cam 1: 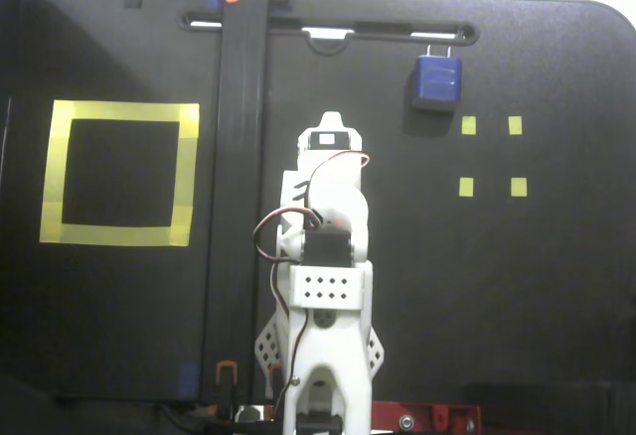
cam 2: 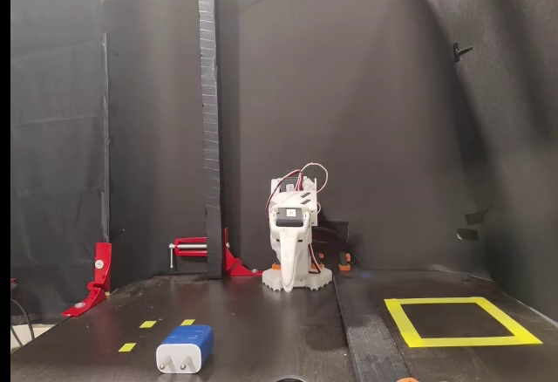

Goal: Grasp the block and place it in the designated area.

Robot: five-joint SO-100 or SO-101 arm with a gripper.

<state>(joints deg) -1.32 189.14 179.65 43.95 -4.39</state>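
The matte black table surface [cam 1: 497,336] is the largest thing in both fixed views, smooth with a faint sheen and crossed by a long raised black strip [cam 1: 238,207] running from near to far edge; on one side of that strip lies the designated area, a large square outline of wide yellow tape around a black middle [cam 1: 119,112], flat and empty; folded low in the middle sits the white plastic robot arm [cam 1: 323,286], with red and black wires looped over its servos; its two-finger gripper [cam 2: 291,270] points down toward the base, and the jaws are shut together; on the far side of the strip from the yellow square, well apart from the arm, lies the block, a small dark-blue rounded boxy plug adapter with a pale end face and two thin metal prongs [cam 1: 437,80], flat on the table just beside four tiny yellow tape squares [cam 1: 490,156] but not among them; by its look it is a rigid, light, hard plastic shell, probably a little slippery on its glossy rounded sides; the safest hold seems to be across the two broad flat flanks at mid-body, away from the prongs, which are thin and would offer poor purchase.
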